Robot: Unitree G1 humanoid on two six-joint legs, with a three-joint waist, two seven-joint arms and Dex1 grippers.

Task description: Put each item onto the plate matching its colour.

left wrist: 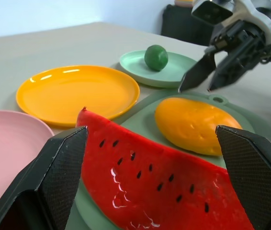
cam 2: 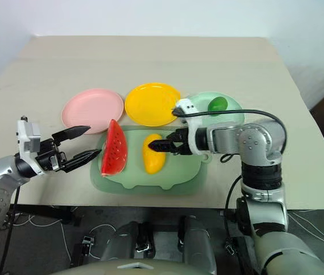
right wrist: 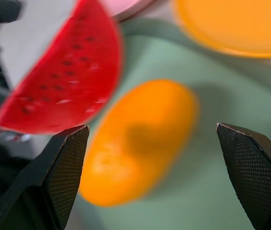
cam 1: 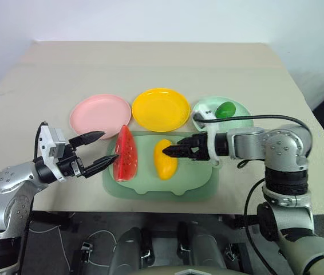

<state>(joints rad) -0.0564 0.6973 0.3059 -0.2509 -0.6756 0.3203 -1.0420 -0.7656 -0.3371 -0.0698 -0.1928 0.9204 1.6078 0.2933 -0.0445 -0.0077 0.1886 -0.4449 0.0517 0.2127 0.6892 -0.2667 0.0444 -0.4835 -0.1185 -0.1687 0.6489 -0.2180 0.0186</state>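
A red watermelon wedge (cam 1: 124, 153) stands on its rind beside a yellow mango (cam 1: 165, 159) on the pale green pig-shaped tray (cam 1: 199, 179). Behind the tray lie a pink plate (cam 1: 100, 113), a yellow plate (cam 1: 161, 109) and a mint plate (cam 1: 208, 105); the dark green round fruit (cam 1: 225, 109) sits on the mint one. My left gripper (cam 1: 106, 148) is open, level, just left of the wedge and facing it. My right gripper (cam 1: 169, 151) hangs open close over the mango's upper end, tilted down, with the mango (right wrist: 140, 139) between its fingers' line, not touching.
The tray lies near the table's front edge (cam 1: 168, 205). A black cable (cam 1: 265, 117) runs from my right wrist across the mint plate. Behind the plates the beige tabletop (cam 1: 150, 63) stretches bare.
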